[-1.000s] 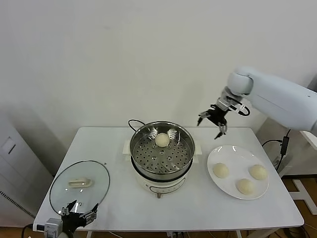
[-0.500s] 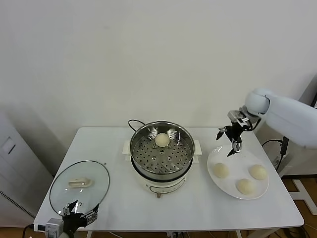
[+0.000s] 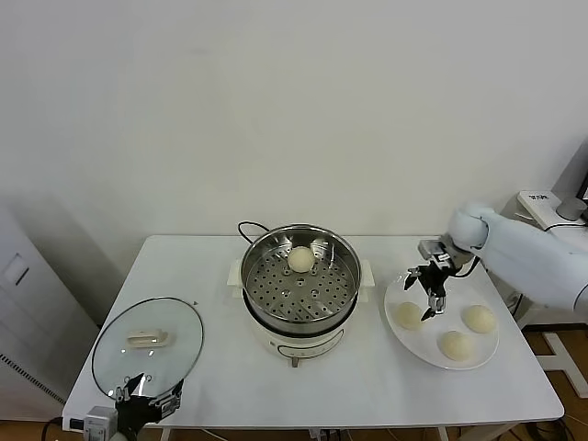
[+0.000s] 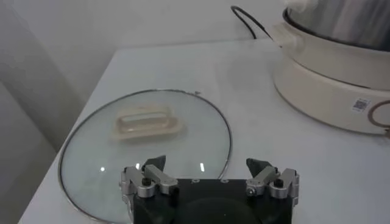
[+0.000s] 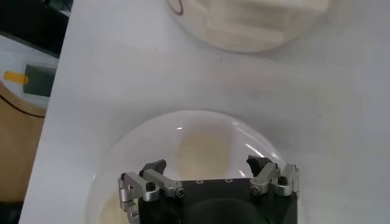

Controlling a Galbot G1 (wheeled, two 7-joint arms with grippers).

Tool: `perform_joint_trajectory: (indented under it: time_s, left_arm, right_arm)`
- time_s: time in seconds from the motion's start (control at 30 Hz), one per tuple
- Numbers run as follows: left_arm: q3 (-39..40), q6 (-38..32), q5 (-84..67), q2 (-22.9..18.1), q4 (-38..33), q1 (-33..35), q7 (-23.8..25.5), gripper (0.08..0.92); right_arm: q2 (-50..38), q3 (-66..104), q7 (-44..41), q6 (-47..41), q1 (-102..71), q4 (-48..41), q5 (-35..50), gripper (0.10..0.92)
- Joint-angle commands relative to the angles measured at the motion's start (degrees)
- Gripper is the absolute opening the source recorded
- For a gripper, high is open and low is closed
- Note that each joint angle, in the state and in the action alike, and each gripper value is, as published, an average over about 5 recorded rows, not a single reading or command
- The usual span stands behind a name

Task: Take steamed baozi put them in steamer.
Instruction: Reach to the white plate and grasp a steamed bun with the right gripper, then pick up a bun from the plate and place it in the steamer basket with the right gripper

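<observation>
We're mid-reach: right claw (image 3: 429, 290), spread wide and empty, hovers over a pale cream bun (image 3: 409, 315) on the flat white plate (image 3: 478, 354); next up is lowering and pinching gently, then over to the shiny steel steamer (image 3: 300, 280); left claw (image 3: 140, 395) parked open by the bench (image 3: 367, 381) edge.

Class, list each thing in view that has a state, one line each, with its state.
Steamer: uncovered, one baozi inside.
Lid: off, flat on the table.
Plate: holds three baozi.
Right gripper: open, above the plate's nearest baozi.
Left gripper: open, empty, by the lid.
</observation>
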Motion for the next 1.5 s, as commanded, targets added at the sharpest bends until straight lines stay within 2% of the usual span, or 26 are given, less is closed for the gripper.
perform_joint_trajectory:
  time_s: [0.03, 0.43, 0.77, 0.87, 1.03, 1.23, 1.5]
  left_arm:
    - [0.0, -0.1, 0.0, -0.1, 0.1, 0.2, 0.0, 0.823]
    - [-0.1, -0.4, 0.1, -0.1, 0.0, 0.8, 0.1, 0.823]
    - [-0.1, -0.6, 0.4, -0.3, -0.1, 1.1, 0.0, 0.823]
    - [-0.1, -0.6, 0.4, -0.3, -0.2, 1.3, 0.0, 0.823]
    - [-0.2, -0.6, 0.4, -0.4, -0.2, 1.4, 0.0, 0.823]
    - [-0.3, -0.4, 0.5, -0.7, -0.4, 1.4, 0.0, 0.823]
    - [-0.5, -0.4, 0.5, -0.6, -0.6, 1.5, -0.1, 0.823]
  right_arm:
    - [0.8, 4.2, 0.9, -0.3, -4.7, -2.1, -2.9, 0.823]
    - [2.4, 7.8, 1.7, 0.2, -7.1, -4.9, -6.2, 0.811]
    - [3.3, 9.6, 2.1, 0.0, -7.9, -5.9, -7.0, 0.585]
    - [3.1, 9.5, 1.7, -0.1, -7.7, -5.3, -6.8, 0.553]
    - [1.7, 7.2, 0.8, -0.8, -5.5, -2.9, -4.9, 0.543]
    - [-1.8, -1.1, -0.4, -3.4, 2.9, 2.7, 1.9, 0.543]
    - [-4.7, -19.7, -2.1, -9.3, 25.3, 12.6, 19.7, 0.543]
